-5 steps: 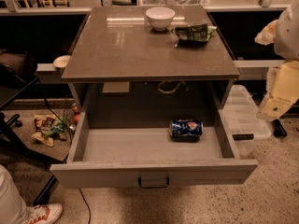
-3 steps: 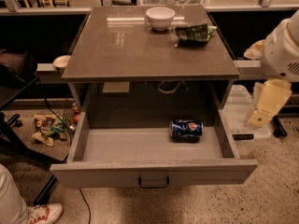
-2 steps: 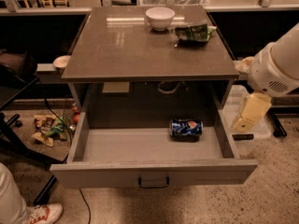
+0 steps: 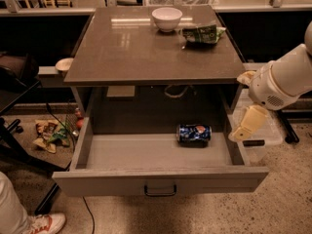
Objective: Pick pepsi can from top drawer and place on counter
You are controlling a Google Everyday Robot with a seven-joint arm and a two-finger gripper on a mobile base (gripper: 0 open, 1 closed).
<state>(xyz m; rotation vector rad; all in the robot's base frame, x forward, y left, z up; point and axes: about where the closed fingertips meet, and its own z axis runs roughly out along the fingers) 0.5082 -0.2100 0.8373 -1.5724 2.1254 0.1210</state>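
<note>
The pepsi can lies on its side in the open top drawer, near the gripper, which hangs empty at the drawer's side wall. How wide it stands I cannot tell. Light, slick and easily dented, I'd judge, and likely to roll: grasp it across the barrel.

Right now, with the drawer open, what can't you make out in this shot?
Camera view:
- Arm: cut off by the right edge above the gripper, which hangs by the top drawer's right wall.
- Pepsi can: lies on its side, so its underside is hidden by its own body.
- Recess under the counter: lost in shadow.
- Green bag: print too small to read.
- Person, lower left: cut off by the frame edge.
</note>
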